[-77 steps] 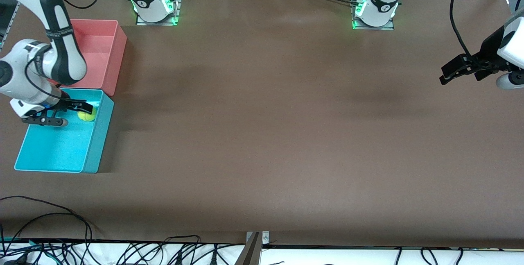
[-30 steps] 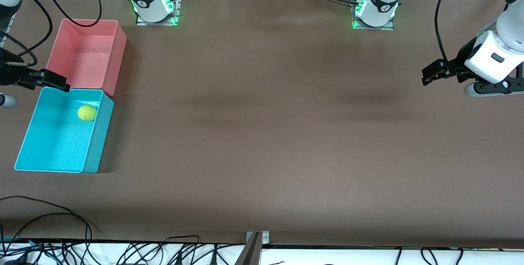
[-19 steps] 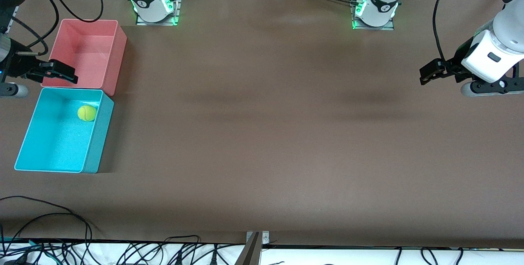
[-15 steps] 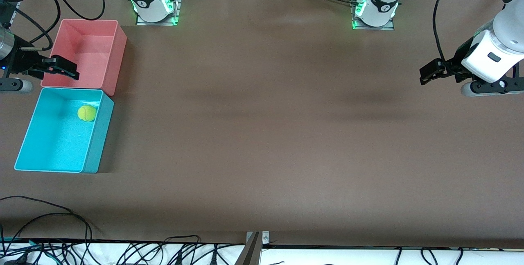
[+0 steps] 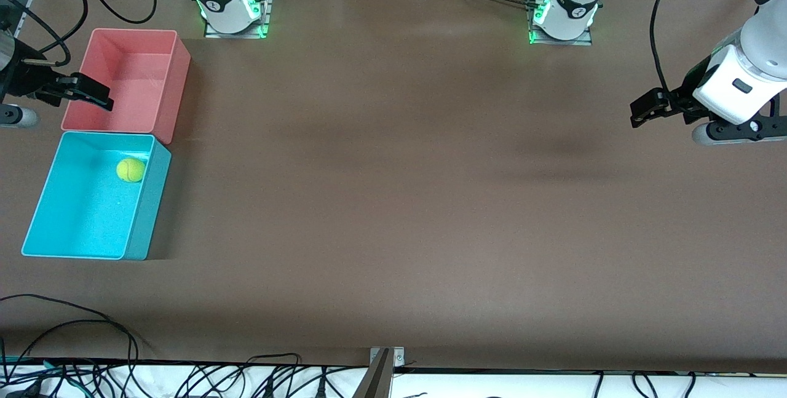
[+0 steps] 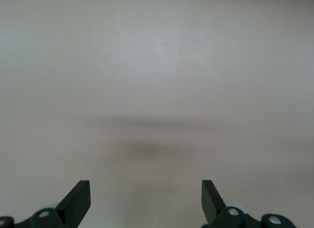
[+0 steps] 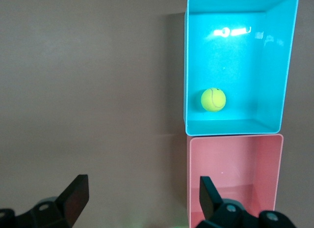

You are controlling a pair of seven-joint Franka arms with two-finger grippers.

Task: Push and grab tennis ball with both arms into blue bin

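The yellow-green tennis ball point(image 5: 131, 170) point(image 7: 213, 99) lies inside the blue bin point(image 5: 37, 226) point(image 7: 185, 66), close to the wall that faces the pink bin. My right gripper point(image 5: 91, 93) point(image 7: 142, 198) hangs open and empty over the outer edge of the pink bin point(image 5: 126, 78), well above the ball. My left gripper point(image 5: 645, 112) point(image 6: 145, 203) waits open over bare table at the left arm's end, with nothing between its fingers.
The pink bin point(image 7: 235, 169) stands against the blue bin, farther from the front camera, and holds nothing. Both arm bases point(image 5: 230, 7) point(image 5: 562, 13) sit along the table's back edge. Cables point(image 5: 74, 324) trail along the front edge.
My right gripper has drawn away from the blue bin's edge to a spot over the pink bin's edge. The ball has stayed put in the blue bin. The left arm has barely moved.
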